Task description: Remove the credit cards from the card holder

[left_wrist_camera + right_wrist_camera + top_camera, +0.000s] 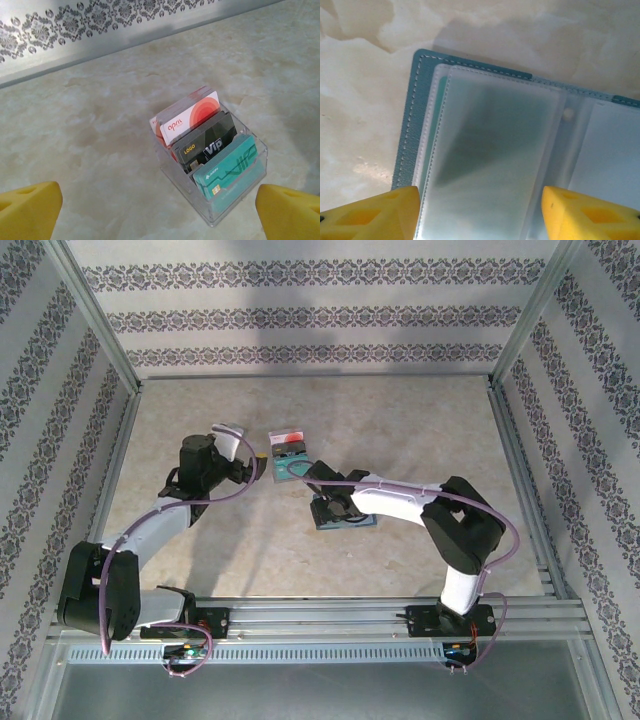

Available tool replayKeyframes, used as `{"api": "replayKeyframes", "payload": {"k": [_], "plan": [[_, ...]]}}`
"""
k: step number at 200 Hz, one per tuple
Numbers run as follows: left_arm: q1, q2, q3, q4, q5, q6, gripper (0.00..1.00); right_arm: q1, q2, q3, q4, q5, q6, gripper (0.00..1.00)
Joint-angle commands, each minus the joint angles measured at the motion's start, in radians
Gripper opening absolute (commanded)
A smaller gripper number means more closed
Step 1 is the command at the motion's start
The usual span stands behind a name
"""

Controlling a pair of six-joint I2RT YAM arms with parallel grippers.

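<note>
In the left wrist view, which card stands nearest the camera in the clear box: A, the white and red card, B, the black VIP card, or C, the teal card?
C: the teal card sits in the front slot of the clear box, with the black card behind it.

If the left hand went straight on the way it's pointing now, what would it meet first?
The left hand would probably meet the clear box first, at its left side wall; depth is hard to judge.

Card box [289, 456] has bare table [400, 420] from 12 to 3 o'clock. Left arm [200, 475] crowds its 9, card holder [412, 125] plus right arm [400, 502] block 5.
</note>
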Motion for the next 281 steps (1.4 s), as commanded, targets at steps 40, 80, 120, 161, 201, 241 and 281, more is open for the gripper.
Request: {"api": "replayKeyframes", "payload": {"k": [40,80,120,161,201,241,281], "plan": [[-0.011,0.018,-0.019,0.131,0.003,-0.084,0.99,-0.007,0.056,-0.008,0.001,0.03,0.01,0.57],[-0.011,0.012,-0.021,0.118,0.012,-0.094,1.0,-0.015,0.042,-0.016,0.001,0.056,0.009,0.41],[-0.025,-0.022,-0.016,0.087,0.019,-0.101,1.0,-0.034,-0.013,-0.037,0.013,0.089,-0.003,0.27],[-0.157,-0.032,0.007,0.018,-0.133,-0.011,1.0,-0.053,-0.044,-0.05,-0.012,0.167,0.006,0.47],[-0.236,-0.022,0.025,-0.008,-0.168,-0.001,0.93,-0.082,-0.082,-0.086,-0.013,0.202,0.0,0.43],[-0.314,0.011,0.031,-0.022,-0.179,-0.026,0.82,-0.14,-0.141,-0.162,0.036,0.169,0.0,0.37],[-0.421,0.103,0.027,-0.015,-0.182,-0.086,0.65,-0.193,-0.189,-0.234,0.075,0.121,0.007,0.34]]}}
